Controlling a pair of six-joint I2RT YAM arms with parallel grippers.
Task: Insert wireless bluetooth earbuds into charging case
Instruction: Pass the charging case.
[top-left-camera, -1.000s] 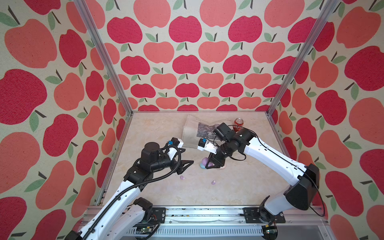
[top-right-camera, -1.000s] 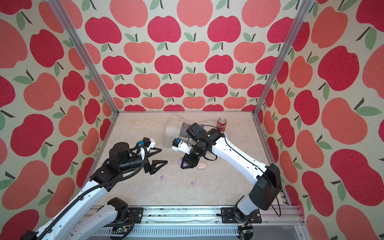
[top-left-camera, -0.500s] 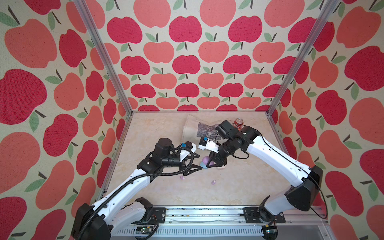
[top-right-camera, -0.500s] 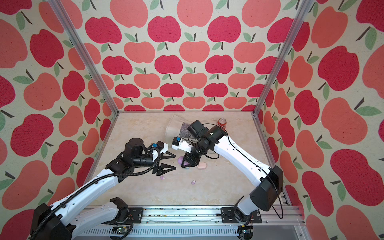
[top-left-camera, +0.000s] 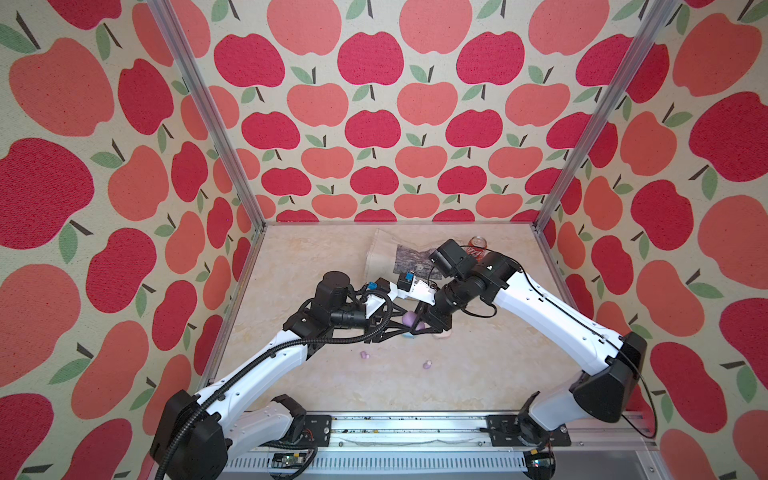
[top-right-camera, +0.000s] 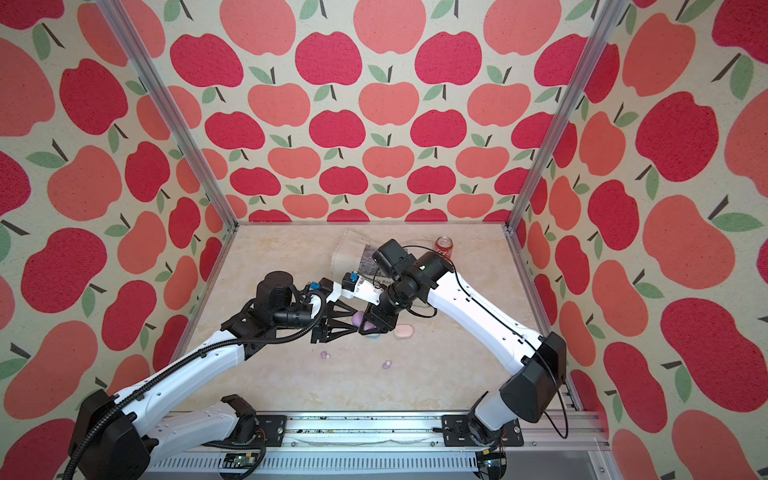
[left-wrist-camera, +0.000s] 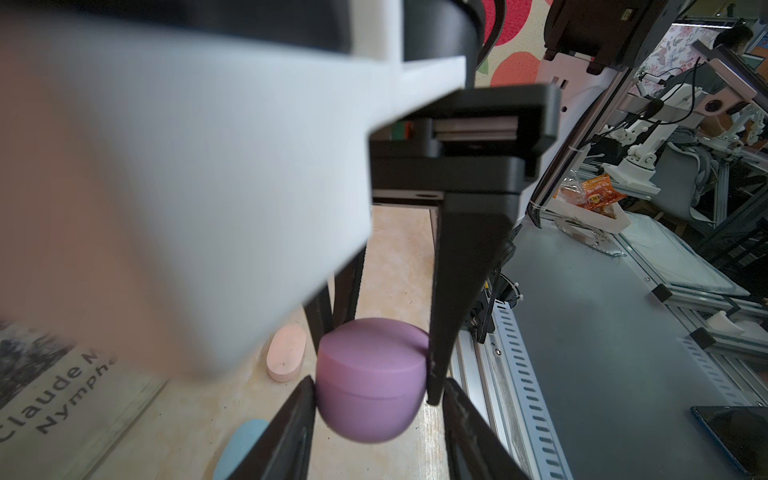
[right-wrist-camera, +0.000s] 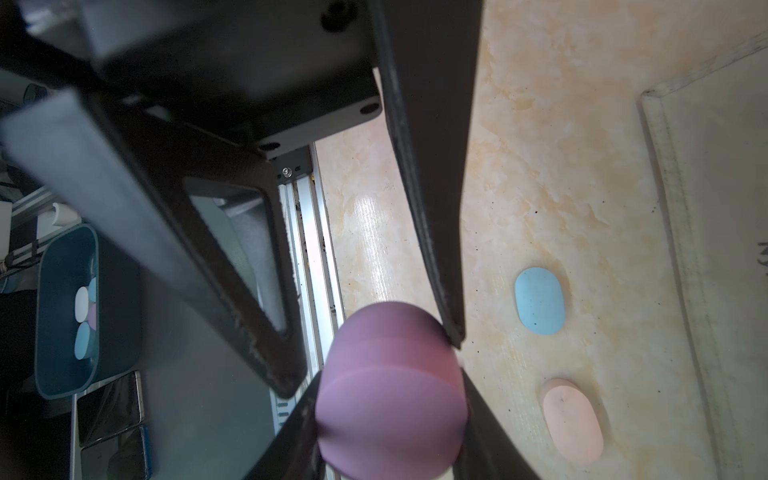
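My right gripper (right-wrist-camera: 388, 405) is shut on the closed lilac charging case (right-wrist-camera: 390, 399) and holds it above the table (top-right-camera: 291, 266). My left gripper (left-wrist-camera: 378, 399) straddles the same lilac case (left-wrist-camera: 370, 386) from the opposite side. One of its fingers (left-wrist-camera: 301, 411) touches the case. The other stands a little off it, with a right-gripper finger in between. Two lilac earbuds (top-left-camera: 364, 354) (top-left-camera: 427, 365) lie loose on the table nearer the front, and both top views show them. A closed blue case (right-wrist-camera: 540, 306) and a closed pink case (right-wrist-camera: 572, 419) lie flat under the grippers.
A beige cloth bag (top-right-camera: 349, 253) with a dark print lies at the back of the table, behind the grippers. A red can (top-right-camera: 444, 246) stands at the back right. Apple-patterned walls close in three sides, and a metal rail (top-right-camera: 374, 428) runs along the front.
My left arm has reached right to the lilac case, and its jaws have narrowed around it from wide open. The right gripper has kept the case almost in place.
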